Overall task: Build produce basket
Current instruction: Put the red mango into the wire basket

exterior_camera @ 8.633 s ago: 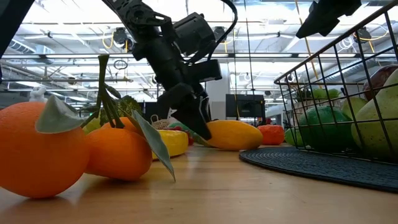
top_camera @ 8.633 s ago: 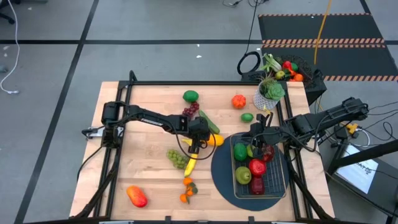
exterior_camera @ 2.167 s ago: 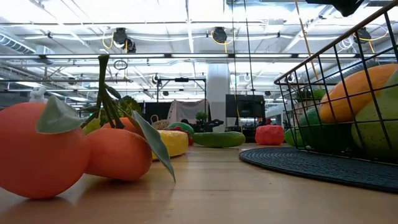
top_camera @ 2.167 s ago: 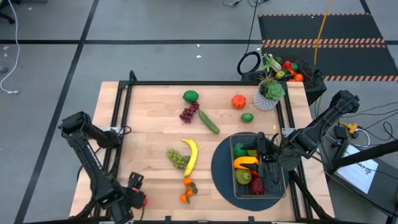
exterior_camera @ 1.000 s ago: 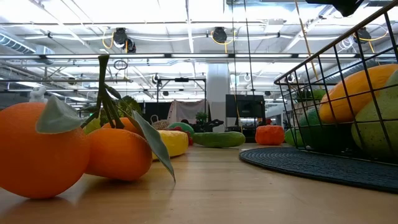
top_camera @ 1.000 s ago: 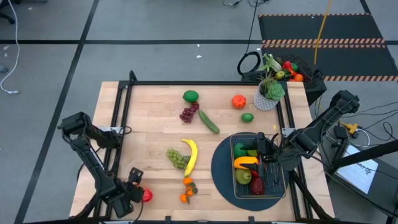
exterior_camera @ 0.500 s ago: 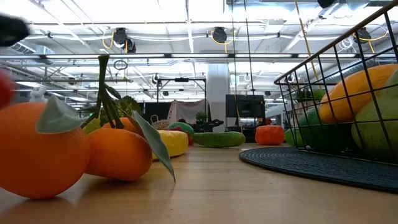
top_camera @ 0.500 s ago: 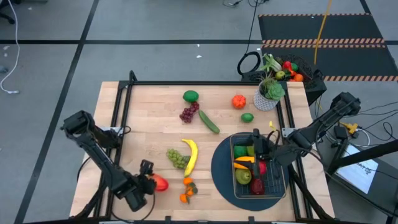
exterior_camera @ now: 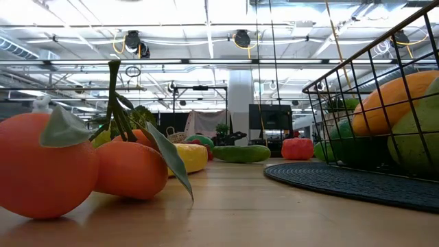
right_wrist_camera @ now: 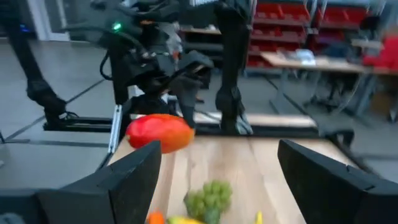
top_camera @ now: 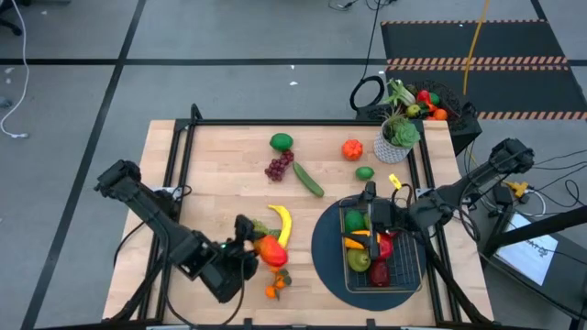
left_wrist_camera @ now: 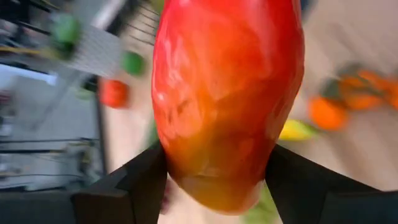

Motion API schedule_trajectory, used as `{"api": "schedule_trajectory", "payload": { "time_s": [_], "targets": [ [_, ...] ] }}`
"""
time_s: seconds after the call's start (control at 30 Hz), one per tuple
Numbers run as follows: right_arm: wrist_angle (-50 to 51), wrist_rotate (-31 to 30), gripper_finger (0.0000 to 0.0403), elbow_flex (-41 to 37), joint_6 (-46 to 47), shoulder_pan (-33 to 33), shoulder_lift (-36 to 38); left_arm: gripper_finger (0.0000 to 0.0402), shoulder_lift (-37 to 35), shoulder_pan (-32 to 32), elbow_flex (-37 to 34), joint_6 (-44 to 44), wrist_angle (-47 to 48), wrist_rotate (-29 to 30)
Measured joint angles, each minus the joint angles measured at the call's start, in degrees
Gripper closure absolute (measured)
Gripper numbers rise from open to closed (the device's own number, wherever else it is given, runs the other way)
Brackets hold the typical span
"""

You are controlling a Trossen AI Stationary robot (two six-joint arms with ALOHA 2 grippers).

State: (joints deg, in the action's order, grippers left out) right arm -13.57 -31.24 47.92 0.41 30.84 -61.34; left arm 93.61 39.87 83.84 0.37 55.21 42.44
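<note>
Mango point(top_camera: 270, 250): red-orange, clenched in the left claw point(top_camera: 261, 249) and carried clear of the bench point(top_camera: 211, 156), near the banana point(top_camera: 281, 226) and the oranges point(top_camera: 274, 282); held high, probably to pass over the loose fruit toward the basket.

Basket point(top_camera: 419, 266): on the dark round mat point(top_camera: 326, 252), partly filled.

Right claw point(top_camera: 369, 216): fingers spread, holding nothing, over the basket's near edge, facing the incoming mango; likely ready to receive it.

Loose: grapes point(top_camera: 279, 166), cucumber point(top_camera: 308, 179), lime point(top_camera: 364, 172).
</note>
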Motion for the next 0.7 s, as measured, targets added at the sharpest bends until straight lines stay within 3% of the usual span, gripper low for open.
{"api": "schedule_trajectory", "payload": {
  "time_s": [0.33,0.53,0.7],
  "targets": [
    [-10.5,-0.3,0.0089,0.0,-18.1,-5.8,0.0,0.015,0.0,-9.5,9.2,12.0,-0.5,6.6],
    [-11.7,-0.4,0.0089,0.0,-18.8,-8.4,0.0,0.015,0.0,-15.3,9.4,8.4,-2.3,7.1],
    [-10.4,-0.7,0.0089,0.0,-15.2,-8.8,0.0,0.0149,0.0,-18.7,9.4,-1.5,-2.5,7.0]
  ]
}}
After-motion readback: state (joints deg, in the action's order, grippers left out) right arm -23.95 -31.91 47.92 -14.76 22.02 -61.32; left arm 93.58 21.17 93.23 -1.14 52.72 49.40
